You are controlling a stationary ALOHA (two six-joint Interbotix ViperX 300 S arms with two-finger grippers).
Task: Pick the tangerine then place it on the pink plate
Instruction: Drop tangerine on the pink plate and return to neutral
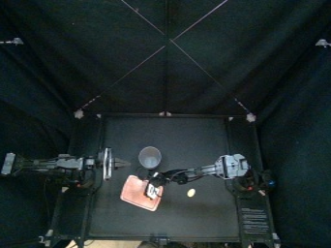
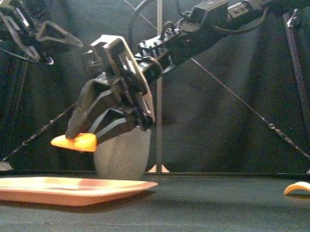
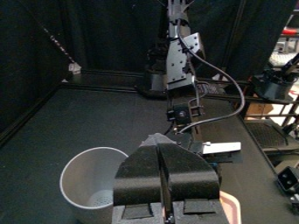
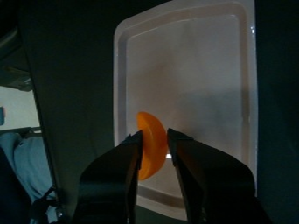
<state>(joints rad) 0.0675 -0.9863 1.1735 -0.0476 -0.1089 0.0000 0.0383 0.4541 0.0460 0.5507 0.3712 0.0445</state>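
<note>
Above the black table [image 1: 207, 136], the tangerine segment [image 2: 74, 141] hung pinched between the narrowed jaws of the right gripper [image 4: 155, 150]. It was over the pink plate [image 2: 85, 191] and not touching it. The tall grey cup [image 2: 125, 156] stood just behind the plate. A yellow-orange toy [image 2: 296, 188] lay well apart at the table's right. The left gripper [image 3: 166, 171] rested at the table's left side, its jaws pressed together on nothing.

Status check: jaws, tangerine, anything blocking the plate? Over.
Right gripper, jaws shut on tangerine, held above pink plate, not yet down. Left gripper, jaws shut, resting at left. Plate bare below; grey cup behind it.
</note>
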